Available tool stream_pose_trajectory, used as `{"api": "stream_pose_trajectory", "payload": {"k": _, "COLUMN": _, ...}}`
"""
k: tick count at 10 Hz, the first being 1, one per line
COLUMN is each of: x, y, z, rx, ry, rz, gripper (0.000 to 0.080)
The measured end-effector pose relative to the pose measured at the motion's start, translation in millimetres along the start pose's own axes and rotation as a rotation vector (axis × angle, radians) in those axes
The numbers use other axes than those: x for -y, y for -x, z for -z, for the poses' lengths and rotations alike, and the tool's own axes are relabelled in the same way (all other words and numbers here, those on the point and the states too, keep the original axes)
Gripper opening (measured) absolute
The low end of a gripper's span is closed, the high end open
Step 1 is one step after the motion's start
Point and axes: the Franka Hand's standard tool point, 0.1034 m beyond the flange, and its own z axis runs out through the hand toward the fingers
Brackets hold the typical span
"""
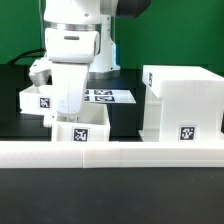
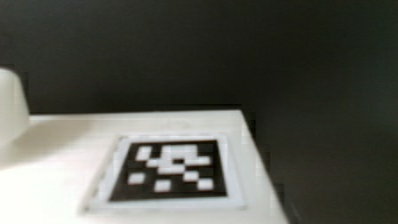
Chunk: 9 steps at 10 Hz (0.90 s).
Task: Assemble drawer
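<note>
The tall open-fronted box casing [image 1: 185, 98] stands on the exterior view's right, with a tag low on its front. One small tray [image 1: 34, 98] lies on the left, and a second tray [image 1: 82, 131] lies just in front of it, by the rail. My gripper [image 1: 66, 114] is down at the front tray, closed on its wall. Its fingertips are hidden behind the front tray. The wrist view shows a white tagged face [image 2: 175, 170] of a tray close up and a rounded white bit [image 2: 9, 105]. No fingers show there.
A long low white rail [image 1: 110, 152] runs across the front. The marker board [image 1: 108, 96] lies flat behind the trays, between the arm and the casing. The table is black, with a green backdrop behind.
</note>
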Motion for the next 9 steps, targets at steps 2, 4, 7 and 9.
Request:
{"api": "stream_pose_trajectory", "payload": {"k": 2, "x": -0.2, "y": -7.5, "z": -2.0, "rx": -0.01, "ry": -0.002, "rz": 0.016, "gripper": 0.0041}}
{"api": "stream_pose_trajectory", "payload": {"k": 4, "x": -4.0, "y": -23.1, "z": -0.5, "rx": -0.008, "ry": 0.013, "rz": 0.038, "gripper": 0.0041}}
{"api": "stream_pose_trajectory", "payload": {"k": 7, "x": -4.9, "y": -25.0, "z": -0.5, "rx": -0.006, "ry": 0.013, "rz": 0.046, "gripper": 0.0041}}
{"api": "stream_pose_trajectory", "payload": {"k": 9, "x": -5.1, "y": -25.7, "z": -1.4, "rx": -0.007, "ry": 0.017, "rz": 0.039, "gripper": 0.0041}}
